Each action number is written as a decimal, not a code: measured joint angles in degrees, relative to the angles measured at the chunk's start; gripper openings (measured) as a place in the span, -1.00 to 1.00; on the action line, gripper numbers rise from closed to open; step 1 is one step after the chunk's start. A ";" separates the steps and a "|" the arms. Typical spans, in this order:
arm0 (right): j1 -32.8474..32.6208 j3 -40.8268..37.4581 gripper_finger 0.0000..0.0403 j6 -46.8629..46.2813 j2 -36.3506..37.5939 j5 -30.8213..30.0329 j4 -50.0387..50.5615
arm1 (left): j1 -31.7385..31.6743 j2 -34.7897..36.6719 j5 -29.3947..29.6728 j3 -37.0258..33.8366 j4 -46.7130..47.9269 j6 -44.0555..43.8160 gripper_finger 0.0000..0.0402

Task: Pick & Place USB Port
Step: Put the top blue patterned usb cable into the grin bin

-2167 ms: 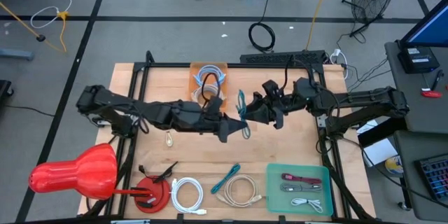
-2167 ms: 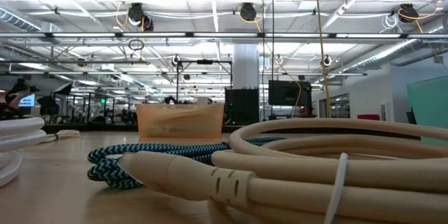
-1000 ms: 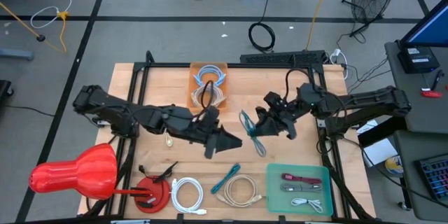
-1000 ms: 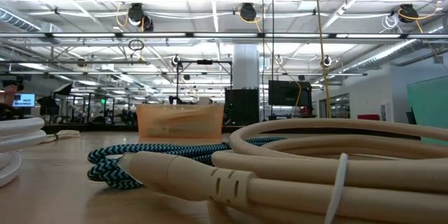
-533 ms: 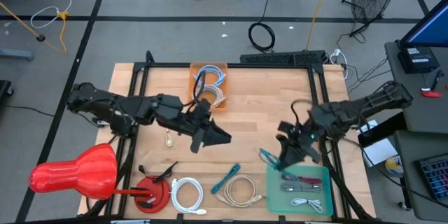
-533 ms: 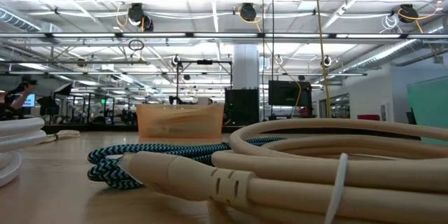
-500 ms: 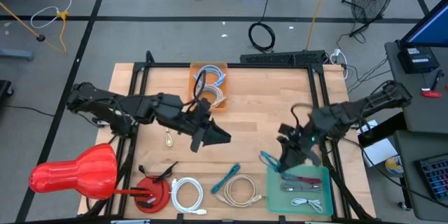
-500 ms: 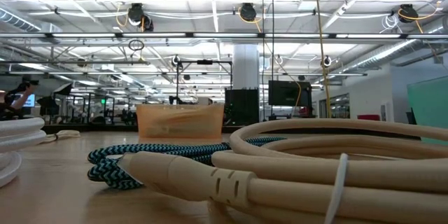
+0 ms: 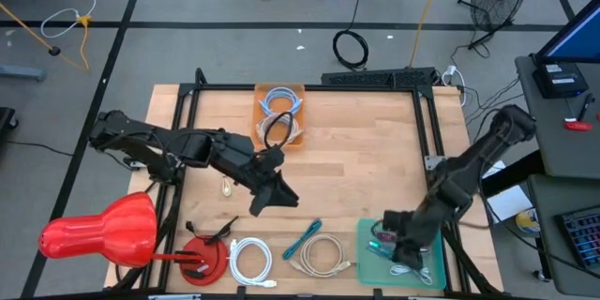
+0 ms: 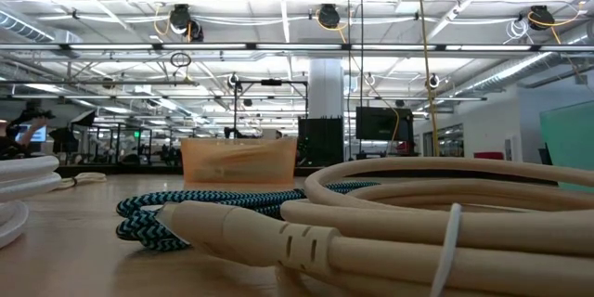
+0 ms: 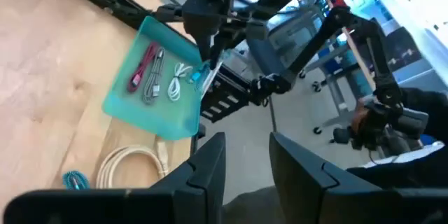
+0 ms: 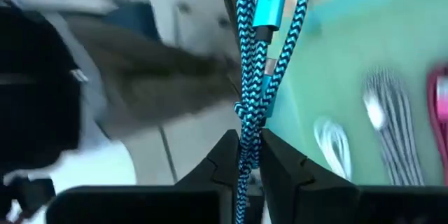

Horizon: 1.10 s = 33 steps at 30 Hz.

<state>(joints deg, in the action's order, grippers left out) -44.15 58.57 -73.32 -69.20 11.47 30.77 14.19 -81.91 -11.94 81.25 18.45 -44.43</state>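
Observation:
A teal braided USB cable point(image 12: 260, 49) with a blue plug point(image 12: 269, 3) is bundled in loops, and my right gripper point(image 9: 389, 241) is shut on it at the table's near right. It is over the left part of the green tray point(image 9: 429, 275), which holds a red cable point(image 11: 141, 70) and pale cables point(image 11: 168, 84). Near the table's middle my left gripper point(image 9: 281, 197) stands open, with nothing between its fingers point(image 11: 210, 164). My right gripper pinches several strands of the bundled teal cable point(image 12: 246, 131) between its two fingers, coming slanting down from the table's right side. The loops and the blue plug reach out beyond the fingertips. Whether the cable touches the tray, I cannot tell.
An orange bin point(image 9: 280, 112) with coiled cables stands at the far edge. Along the near edge lie a white coil point(image 9: 250, 259), a teal cable point(image 9: 305, 237) and a beige coil point(image 9: 322, 255). Red objects point(image 9: 103, 230) sit at the near left. A black frame point(image 9: 429, 141) borders the table.
My right gripper has swung from the table's middle toward the near right corner and down, turning as it went, and has carried the teal cable over the green tray. My left gripper has drawn back a little toward the table's left edge and tipped more level.

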 joint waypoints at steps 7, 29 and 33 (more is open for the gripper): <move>-4.94 0.04 -0.87 -0.18 -5.97 3.47 9.33 | 0.69 0.00 -0.89 0.00 1.58 1.00 -0.44; -11.05 0.04 -0.87 5.62 -19.88 1.65 11.08 | 2.90 0.00 0.41 -0.02 5.95 2.34 -0.44; -10.99 0.03 -0.87 6.88 -19.88 1.83 11.08 | 3.11 0.00 0.67 -0.02 5.97 2.34 -0.44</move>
<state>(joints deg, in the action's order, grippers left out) -55.13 58.59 -66.44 -89.08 13.30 41.85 17.30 -81.91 -11.27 81.23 24.43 -42.09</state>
